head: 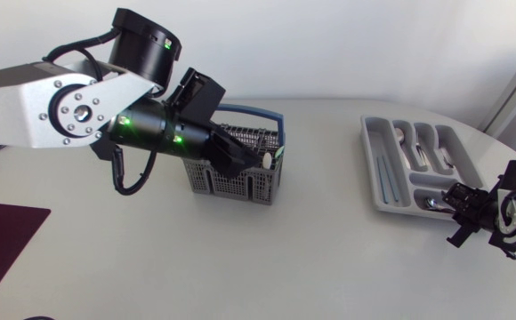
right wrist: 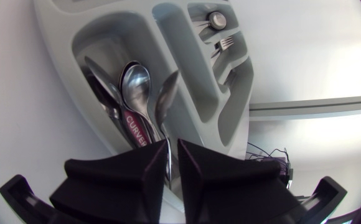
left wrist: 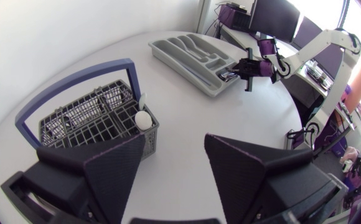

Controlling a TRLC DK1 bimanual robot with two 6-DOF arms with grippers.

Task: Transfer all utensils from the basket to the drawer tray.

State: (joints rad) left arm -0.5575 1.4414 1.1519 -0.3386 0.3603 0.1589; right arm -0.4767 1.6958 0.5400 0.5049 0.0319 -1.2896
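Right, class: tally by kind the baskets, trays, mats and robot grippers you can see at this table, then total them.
Basket: 1
Drawer tray: 1
Dark red mat: 1
Grippers: 2 (left gripper open, right gripper shut on a spoon)
Total: 5

A red label [right wrist: 135, 129] with white lettering on the drawer tray [right wrist: 56, 37] floor, between the spoons [right wrist: 135, 79].
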